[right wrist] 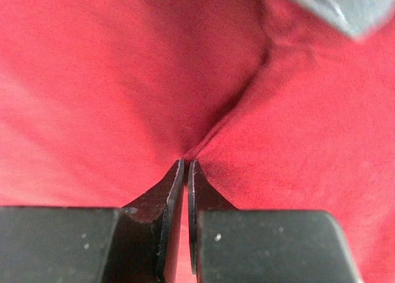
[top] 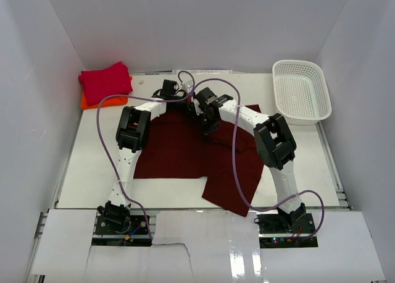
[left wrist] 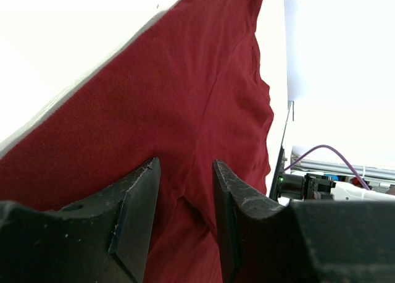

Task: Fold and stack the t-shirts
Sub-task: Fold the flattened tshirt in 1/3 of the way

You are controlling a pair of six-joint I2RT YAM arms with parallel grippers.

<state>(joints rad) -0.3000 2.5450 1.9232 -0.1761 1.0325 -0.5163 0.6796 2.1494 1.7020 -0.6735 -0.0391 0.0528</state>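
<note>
A dark maroon t-shirt (top: 179, 153) lies spread over the middle of the table, one part hanging toward the front right. My right gripper (right wrist: 186, 162) is shut on a raised fold of this maroon cloth (right wrist: 296, 110), near the shirt's far edge (top: 208, 126). My left gripper (left wrist: 184, 165) is open just above the same shirt (left wrist: 185, 97) at its far edge (top: 180, 101), with a small wrinkle of cloth between the parted fingers. A crimson red t-shirt (top: 105, 80) sits folded on an orange t-shirt (top: 92, 101) at the back left corner.
A white mesh basket (top: 298, 63) stands at the back right of the table. White walls close in the left, right and far sides. A purple cable (top: 237, 172) trails across the shirt beside the right arm.
</note>
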